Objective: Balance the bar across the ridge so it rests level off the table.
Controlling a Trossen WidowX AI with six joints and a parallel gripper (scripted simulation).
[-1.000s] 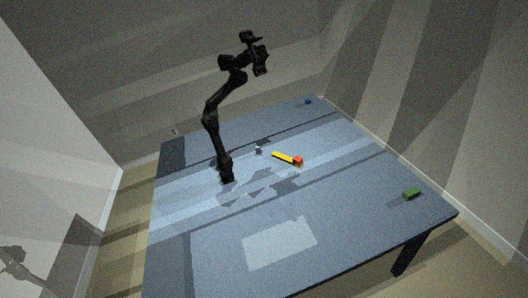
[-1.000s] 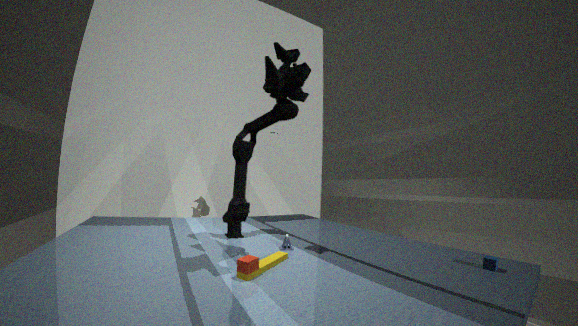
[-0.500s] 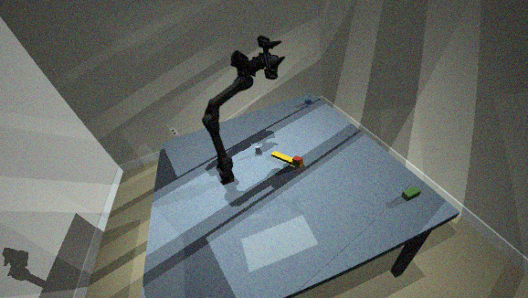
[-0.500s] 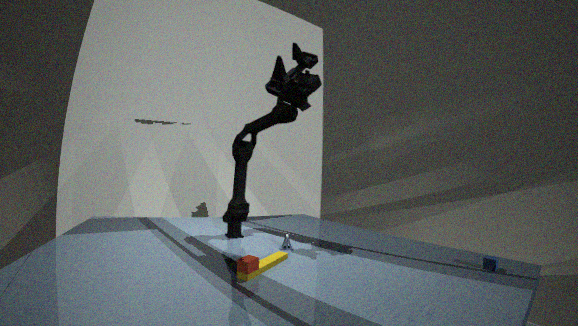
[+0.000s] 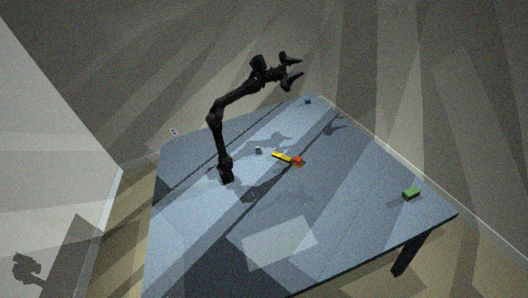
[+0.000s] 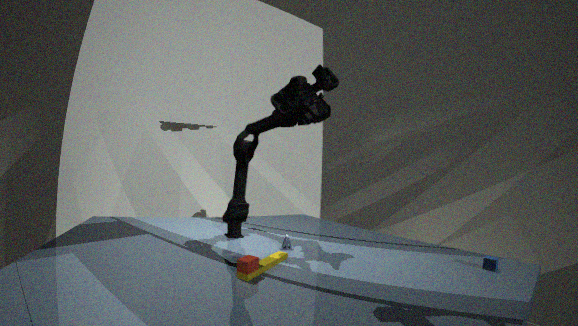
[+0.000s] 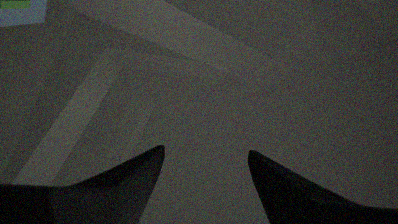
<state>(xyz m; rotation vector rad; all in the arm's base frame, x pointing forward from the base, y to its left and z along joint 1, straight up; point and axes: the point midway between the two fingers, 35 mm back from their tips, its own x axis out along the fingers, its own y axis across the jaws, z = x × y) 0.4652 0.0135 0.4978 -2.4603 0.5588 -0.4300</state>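
A yellow bar (image 5: 281, 156) (image 6: 273, 259) lies on the table, with a red block (image 5: 297, 160) (image 6: 247, 264) on one end of it. A small grey ridge (image 5: 258, 150) (image 6: 286, 243), wedge-shaped, stands on the table a short way off the bar's bare end; the two are apart. My gripper (image 5: 302, 67) (image 7: 206, 153) is open and empty, high above the table and far from the bar. In the exterior view its fingertips are hard to make out. The bar and ridge are out of the wrist view.
A green block (image 5: 411, 194) (image 7: 15, 4) lies near the table's far right corner in the top view. A small blue block (image 5: 308, 101) (image 6: 490, 264) lies near another corner. Strong shadow bands cross the table (image 5: 347, 201) (image 6: 165, 280).
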